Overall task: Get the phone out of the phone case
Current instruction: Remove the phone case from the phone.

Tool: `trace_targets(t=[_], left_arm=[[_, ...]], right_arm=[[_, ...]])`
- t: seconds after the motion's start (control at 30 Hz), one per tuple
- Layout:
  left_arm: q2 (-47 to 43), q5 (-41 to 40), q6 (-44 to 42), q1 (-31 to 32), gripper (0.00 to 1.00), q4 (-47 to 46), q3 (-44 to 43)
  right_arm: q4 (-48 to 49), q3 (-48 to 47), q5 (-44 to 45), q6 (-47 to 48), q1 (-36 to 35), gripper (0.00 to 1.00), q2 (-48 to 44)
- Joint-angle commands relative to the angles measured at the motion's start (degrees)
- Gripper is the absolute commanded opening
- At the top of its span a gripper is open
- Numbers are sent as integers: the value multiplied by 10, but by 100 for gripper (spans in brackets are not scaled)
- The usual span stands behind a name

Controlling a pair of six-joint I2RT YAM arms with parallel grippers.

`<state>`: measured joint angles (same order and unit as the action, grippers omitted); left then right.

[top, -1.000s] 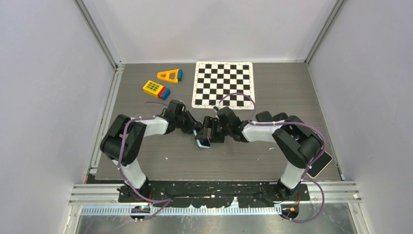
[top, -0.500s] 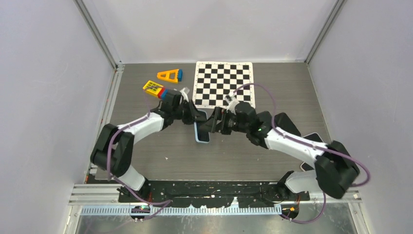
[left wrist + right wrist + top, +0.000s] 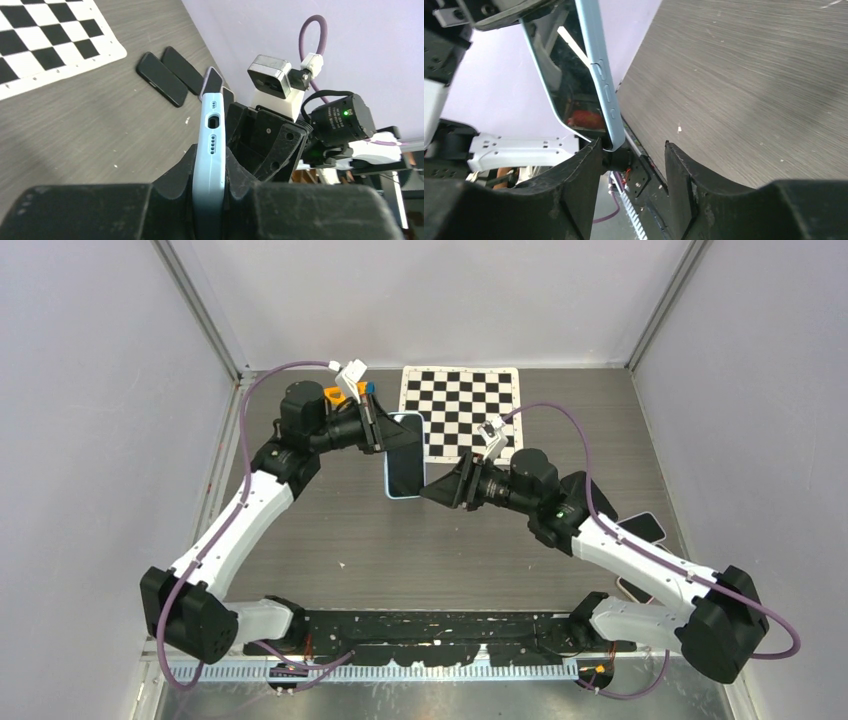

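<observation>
This is looking like a robotics lab test cell. Blank pale walls (image 3: pixel 90 390) are closing in a grey wood-grain table (image 3: pixel 400 550) on the left, far and right, with aluminium posts (image 3: pixel 200 310) running up the far corners. A checkerboard mat (image 3: pixel 460 410) is lying at the far middle. The left arm (image 3: pixel 240 520) and right arm (image 3: pixel 640 550), trailing purple cables (image 3: pixel 250 410), are standing bolted to a metal rail (image 3: pixel 450 640) along the near edge.

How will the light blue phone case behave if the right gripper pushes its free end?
The light blue phone case probably flexes at its thin rim, though the phone inside should keep it stiff. Clamped by the left gripper at one end only, it may pivot. Its smooth side could slip.
</observation>
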<state>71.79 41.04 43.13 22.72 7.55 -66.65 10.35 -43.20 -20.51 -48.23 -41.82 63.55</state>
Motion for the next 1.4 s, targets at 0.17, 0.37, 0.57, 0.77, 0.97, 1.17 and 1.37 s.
trace_targets(t=[0.17,0.37,0.57,0.77,0.97,1.17,1.37], left_arm=[[-29,60,189,-1,0,-91,-14],[-30,55,288,-1,0,-198,9],[-33,47,305,-1,0,-217,31],[-31,42,296,-4,0,-214,42],[-40,8,304,-10,0,-203,53],[-44,-63,348,-10,0,-232,66],[-20,-113,412,-10,0,-300,87]], right_arm=[[99,-19,-66,-42,-11,53,-27],[136,-21,-72,-82,-16,38,-22],[159,-26,-61,-110,-16,1,-12],[138,-27,-37,-107,-16,1,1],[126,-21,-13,-95,-16,13,2],[234,16,12,-153,-19,66,31],[281,25,47,-165,-28,67,39]])
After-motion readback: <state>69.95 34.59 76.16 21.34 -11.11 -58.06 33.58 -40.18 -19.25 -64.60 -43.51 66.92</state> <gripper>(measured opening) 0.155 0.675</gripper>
